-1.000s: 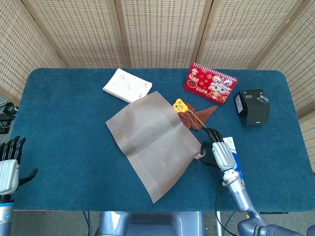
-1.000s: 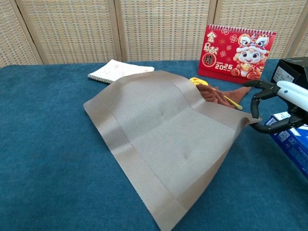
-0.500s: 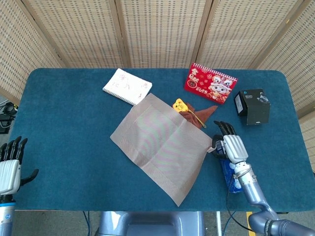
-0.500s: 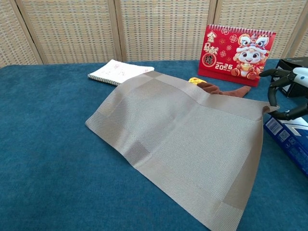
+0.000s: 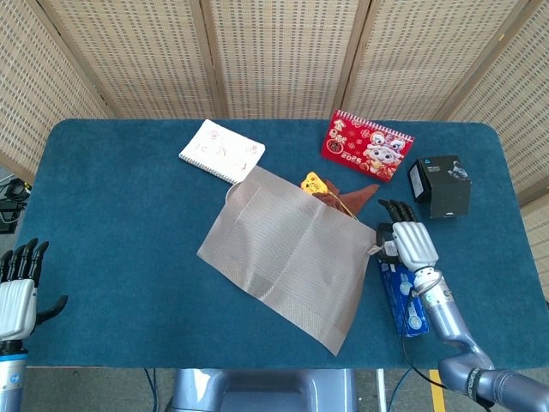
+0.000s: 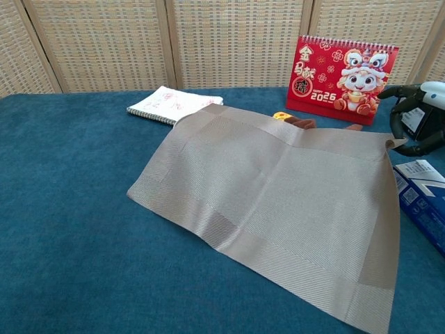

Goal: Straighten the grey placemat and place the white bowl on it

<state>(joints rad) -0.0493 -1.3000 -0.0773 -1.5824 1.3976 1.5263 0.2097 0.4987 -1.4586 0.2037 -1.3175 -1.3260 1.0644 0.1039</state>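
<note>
The grey placemat (image 5: pixel 287 253) lies skewed on the blue table, one corner near the notebook and one by the front edge. In the chest view the placemat (image 6: pixel 278 202) fills the middle, its right corner lifted. My right hand (image 5: pixel 410 243) pinches that corner at the mat's right side; the right hand (image 6: pixel 419 118) shows at the frame's right edge. Off the table's left front, my left hand (image 5: pixel 15 290) hangs with fingers apart, holding nothing. Only a sliver of the white bowl's rim shows, at the mat's left edge near the notebook.
A spiral notebook (image 5: pixel 221 149) lies behind the mat. A red desk calendar (image 5: pixel 366 146) and a black box (image 5: pixel 439 185) stand at the back right. A brown cloth with a yellow item (image 5: pixel 339 196) touches the mat's far edge. A blue box (image 5: pixel 401 292) lies under my right forearm.
My right hand has pulled the mat's corner right and toward the back, swinging the mat round and flattening it. The left hand has not moved.
</note>
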